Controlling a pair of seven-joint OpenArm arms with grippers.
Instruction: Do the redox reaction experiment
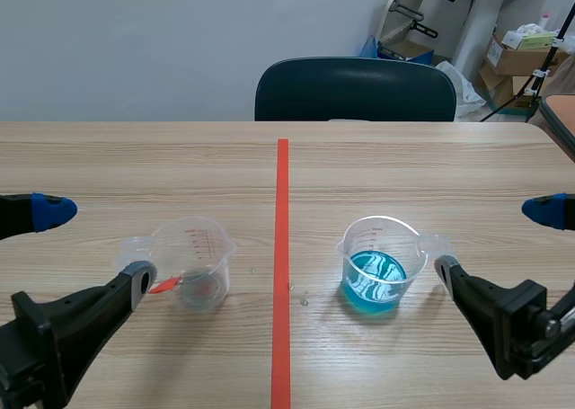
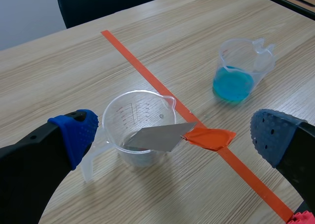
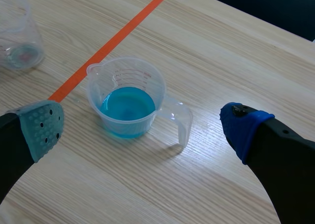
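Both left tool [image 2: 174,133] and right tool [image 3: 142,128] gape wide, empty. Clumsy gripping could tip the blue-liquid measuring cup [image 3: 128,106].

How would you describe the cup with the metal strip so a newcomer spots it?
Start at the orange-red tape line down the wooden table. On the left arm's side of it stands a clear measuring cup. Unlike its neighbour cup, it holds no blue liquid, only a grey metal strip with an orange-red end.
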